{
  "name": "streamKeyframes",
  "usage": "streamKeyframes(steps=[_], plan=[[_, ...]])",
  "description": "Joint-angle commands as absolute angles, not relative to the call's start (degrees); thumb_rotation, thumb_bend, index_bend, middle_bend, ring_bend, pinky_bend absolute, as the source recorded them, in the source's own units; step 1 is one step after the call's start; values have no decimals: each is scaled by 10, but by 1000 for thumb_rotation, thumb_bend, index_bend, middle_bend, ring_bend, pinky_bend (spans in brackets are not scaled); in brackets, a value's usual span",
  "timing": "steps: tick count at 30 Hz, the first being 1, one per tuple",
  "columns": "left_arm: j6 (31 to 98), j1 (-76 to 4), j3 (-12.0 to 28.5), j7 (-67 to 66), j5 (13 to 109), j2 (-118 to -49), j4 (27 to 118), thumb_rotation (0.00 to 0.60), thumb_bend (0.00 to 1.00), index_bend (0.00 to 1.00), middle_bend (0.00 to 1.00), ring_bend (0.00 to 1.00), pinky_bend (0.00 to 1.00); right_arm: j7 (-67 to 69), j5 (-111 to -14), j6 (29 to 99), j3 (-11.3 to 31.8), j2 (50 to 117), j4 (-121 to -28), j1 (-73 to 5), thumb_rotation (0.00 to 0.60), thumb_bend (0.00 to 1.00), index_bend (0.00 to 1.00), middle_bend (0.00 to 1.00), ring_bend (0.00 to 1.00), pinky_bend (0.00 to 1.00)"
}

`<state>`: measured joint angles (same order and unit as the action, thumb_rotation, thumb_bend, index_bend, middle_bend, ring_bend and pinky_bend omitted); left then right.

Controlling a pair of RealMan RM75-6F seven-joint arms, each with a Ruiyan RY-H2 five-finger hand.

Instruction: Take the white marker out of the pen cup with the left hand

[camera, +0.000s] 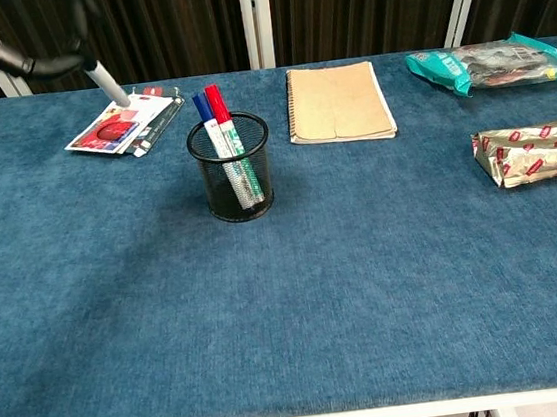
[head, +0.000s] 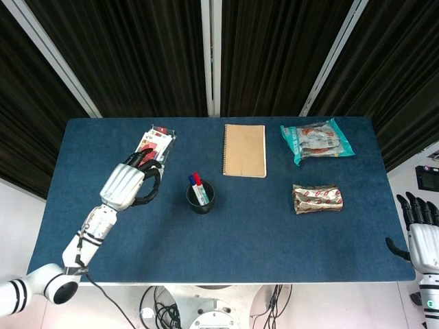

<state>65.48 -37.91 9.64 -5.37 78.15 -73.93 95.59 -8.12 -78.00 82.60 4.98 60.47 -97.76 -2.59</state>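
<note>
While the left hand (head: 125, 185) sits left of centre, fingers curled around the white marker (camera: 105, 84), that marker hangs clear of the pen cup (camera: 231, 168). At the lower right edge, the right hand (head: 421, 233) shows fingers spread, holding nothing.

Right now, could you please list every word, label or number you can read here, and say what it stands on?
None can be read.
Teal snack bag: print too blurred.
Gold packet: red marks, unreadable.
Red-and-white card pack: print too small.
Markers in the pen cup: green labels, illegible.
Notebook: blank cover.
</note>
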Motion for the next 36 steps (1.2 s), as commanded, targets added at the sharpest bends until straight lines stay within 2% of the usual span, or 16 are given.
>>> streamKeyframes(steps=[1, 6, 8, 11, 13, 16, 22, 27, 32, 36], plan=[[626, -371, 79, -10, 762, -766, 893, 600, 360, 594, 301, 82, 192, -84, -778, 824, 50, 607, -977, -27, 600, 163, 0, 0, 0, 0], [607, -368, 61, 23, 772, -801, 825, 600, 362, 585, 301, 83, 192, -89, -770, 818, 51, 609, -977, -30, 600, 165, 0, 0, 0, 0], [600, -368, 55, 35, 778, -806, 812, 600, 360, 527, 295, 83, 190, -90, -768, 818, 52, 609, -977, -30, 600, 164, 0, 0, 0, 0], [597, -368, 47, 54, 795, -807, 799, 600, 331, 297, 268, 82, 183, -90, -765, 818, 54, 610, -977, -31, 600, 169, 0, 0, 0, 0], [596, -367, 44, 59, 803, -801, 801, 600, 302, 179, 257, 82, 177, -89, -764, 816, 54, 610, -976, -32, 600, 171, 0, 0, 0, 0], [599, -363, 41, 63, 809, -785, 815, 600, 229, 75, 250, 82, 167, -85, -766, 814, 53, 611, -975, -33, 600, 171, 0, 0, 0, 0], [639, -337, 38, 50, 821, -736, 876, 600, 129, 61, 229, 72, 167, -82, -770, 817, 52, 611, -973, -33, 600, 172, 0, 0, 0, 0], [742, -278, 33, -49, 825, -711, 897, 600, 138, 182, 212, 60, 182, -77, -785, 830, 50, 611, -966, -28, 600, 171, 0, 0, 0, 0], [808, -205, 11, -123, 789, -702, 895, 600, 147, 187, 175, 27, 154, -68, -806, 854, 50, 622, -946, -23, 600, 172, 0, 0, 0, 0], [818, -156, -16, -152, 753, -701, 892, 600, 147, 161, 125, 0, 105, -52, -823, 870, 49, 643, -915, -21, 600, 172, 0, 0, 0, 0]])
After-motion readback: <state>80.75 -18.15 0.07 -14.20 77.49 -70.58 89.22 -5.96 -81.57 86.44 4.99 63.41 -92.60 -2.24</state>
